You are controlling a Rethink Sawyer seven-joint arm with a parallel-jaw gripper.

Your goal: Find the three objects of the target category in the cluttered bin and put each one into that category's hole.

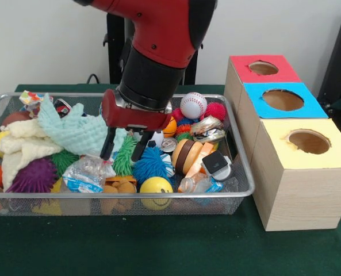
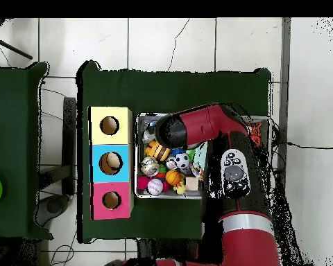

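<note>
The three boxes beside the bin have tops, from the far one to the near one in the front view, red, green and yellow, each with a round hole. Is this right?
Not quite. The middle box has a blue top, not green, as the front view shows. The far box is red and the near box is yellow, each with a round hole, standing beside the bin.

Lab: robot arm (image 1: 158, 34), tiled floor (image 2: 169, 41)

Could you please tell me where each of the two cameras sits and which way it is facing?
Front view: angled down across the table, facing the mesh bin and three boxes; the arm descends from above, gripper with open fingers over the toys.
Overhead view: above, looking straight down; the arm reaches up from the bottom edge.
Shared: bin, boxes, baseball.
</note>
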